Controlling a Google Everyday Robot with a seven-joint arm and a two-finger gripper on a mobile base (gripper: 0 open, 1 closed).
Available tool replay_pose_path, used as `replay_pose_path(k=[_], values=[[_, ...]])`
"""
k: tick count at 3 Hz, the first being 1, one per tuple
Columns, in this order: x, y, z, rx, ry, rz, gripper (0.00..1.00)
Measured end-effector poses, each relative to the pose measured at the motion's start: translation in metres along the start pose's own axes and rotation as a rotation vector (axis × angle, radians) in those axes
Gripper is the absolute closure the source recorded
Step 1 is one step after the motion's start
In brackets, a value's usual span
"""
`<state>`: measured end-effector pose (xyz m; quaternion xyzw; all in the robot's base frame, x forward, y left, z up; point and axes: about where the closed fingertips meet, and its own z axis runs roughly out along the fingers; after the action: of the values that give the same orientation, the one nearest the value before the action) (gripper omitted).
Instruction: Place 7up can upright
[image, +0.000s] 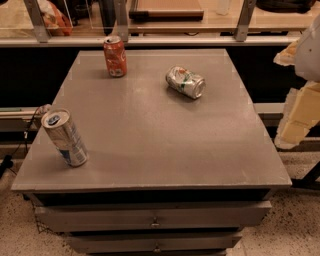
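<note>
Silver green-printed 7up can (185, 82): on side, far right of grey tabletop (150, 145). Hand (299, 112): right edge, well apart; state I cannot tell. I'd grasp across body, rotate upright.

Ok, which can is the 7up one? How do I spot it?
Look at the grey table; toward its far right lies the 7up can, nearest the gripper off to the right. It's silver with green print and the only can on its side; the orange can and blue can stand.
</note>
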<state>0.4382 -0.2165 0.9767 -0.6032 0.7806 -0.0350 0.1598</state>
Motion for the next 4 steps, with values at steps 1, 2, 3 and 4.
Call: replay_pose_path(k=[1,2,3,4], values=[[0.0,0.0,0.0,0.0,0.0,0.0,0.0],[-0.026,-0.031,0.025,0.032,-0.018,0.029,0.0],[-0.053,-0.07,0.06,0.057,-0.03,0.087,0.0],[-0.084,-0.117,0.1,0.065,-0.046,0.168,0.0]])
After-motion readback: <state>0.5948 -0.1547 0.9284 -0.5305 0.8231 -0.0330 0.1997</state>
